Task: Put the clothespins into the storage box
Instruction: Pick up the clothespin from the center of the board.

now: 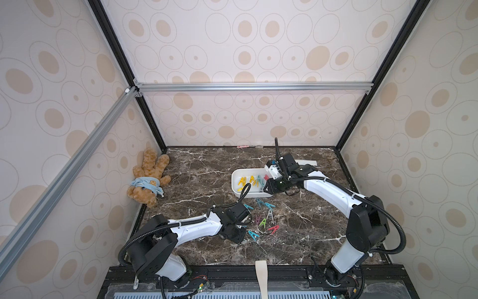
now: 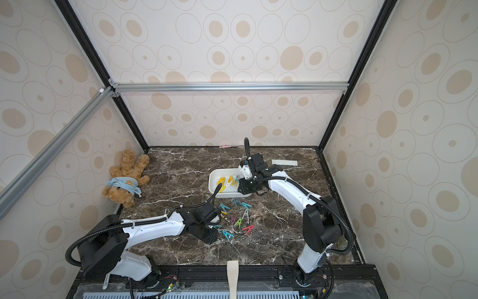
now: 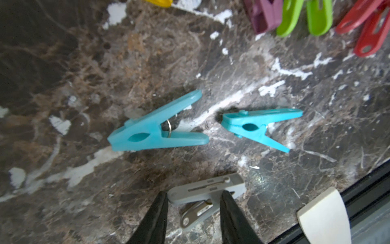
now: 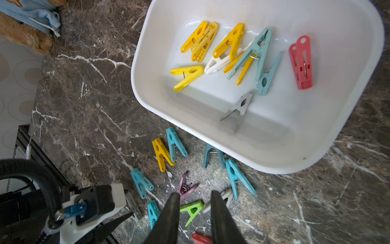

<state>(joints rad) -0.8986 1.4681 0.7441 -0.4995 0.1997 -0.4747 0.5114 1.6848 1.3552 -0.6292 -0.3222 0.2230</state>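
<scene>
The white storage box (image 1: 234, 178) (image 2: 210, 178) (image 4: 135, 84) holds several clothespins: yellow ones (image 4: 202, 40), a white, teal ones, a grey one (image 4: 238, 109) and a red one (image 4: 300, 65). More clothespins (image 1: 263, 217) (image 2: 240, 220) lie loose on the marble in front of it. My left gripper (image 3: 194, 197) (image 1: 245, 227) is low over the table and open. Its fingers (image 3: 162, 209) straddle a grey clothespin (image 3: 206, 188) lying flat, with two teal clothespins (image 3: 156, 128) (image 3: 259, 124) just beyond. My right gripper (image 4: 195, 197) (image 1: 266, 191) hangs above the box's near right end, narrowly open and empty.
A teddy bear (image 1: 147, 178) lies at the left wall. Behind the right arm a white paper strip (image 1: 306, 162) lies flat. A beige wooden spatula juts over the table's front edge. Purple (image 3: 263, 14), green (image 3: 304, 14) and red (image 3: 367, 27) pegs sit past the teal ones.
</scene>
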